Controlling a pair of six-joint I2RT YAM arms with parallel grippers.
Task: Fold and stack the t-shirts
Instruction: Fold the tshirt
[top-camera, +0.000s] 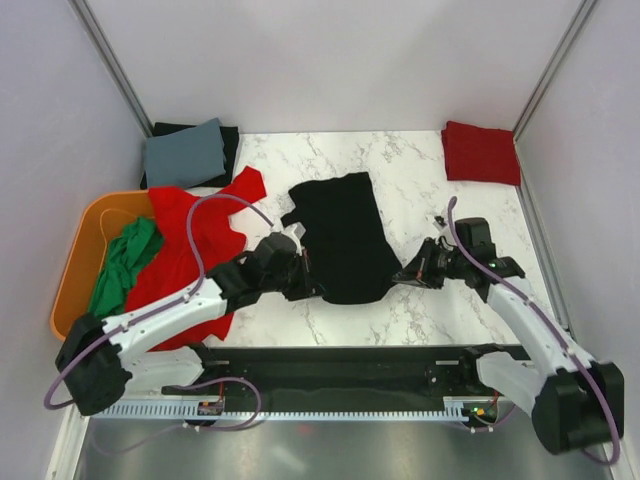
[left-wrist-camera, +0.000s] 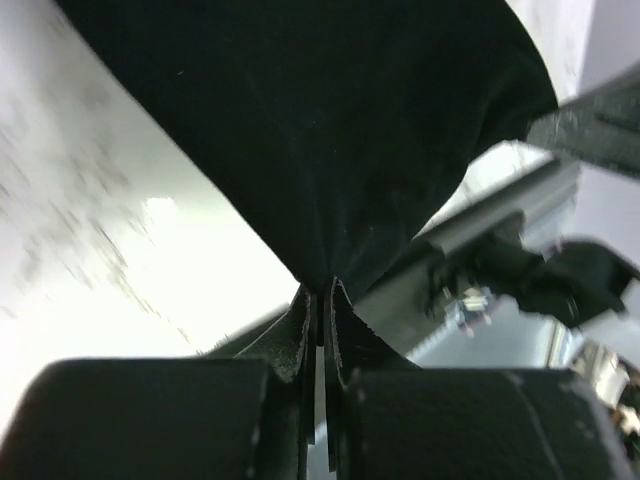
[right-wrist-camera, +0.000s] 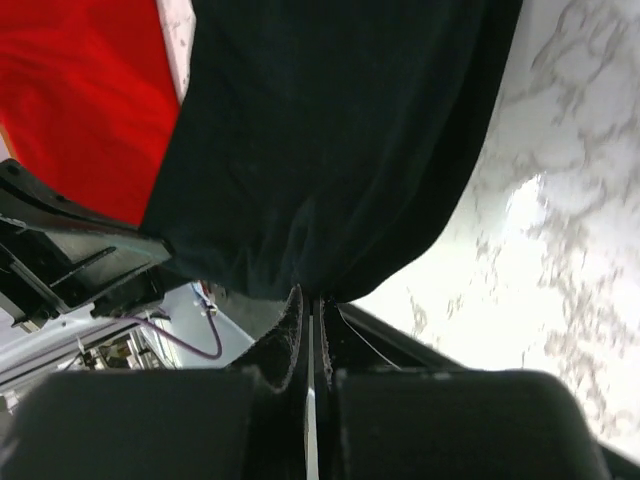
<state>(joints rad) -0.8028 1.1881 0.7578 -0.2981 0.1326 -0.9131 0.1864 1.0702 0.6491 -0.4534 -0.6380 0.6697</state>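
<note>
The marble bench carries everything. The largest cloth on it is a loose red t-shirt, spilling from the orange tub at the left. A crumpled green t-shirt lies in the tub.

The black t-shirt lies mid-bench as a long, narrow strip running away from the arms. It is the one being worked. At the far left corner a folded grey-blue t-shirt sits on a folded black one. A folded dark red t-shirt lies at the far right corner.

The left fingers are pressed together on the near left corner of the black shirt's hem. The right fingers are pinched likewise on the near right corner, and cloth fans out from each tip.

The step in hand looks like the crosswise fold. The next move calls for both arms to pull the lifted hem evenly toward the near edge of the bench. They must keep the corners level so the strip does not skew, then lay it down and let go.

No brand, label or writing can be read anywhere.
</note>
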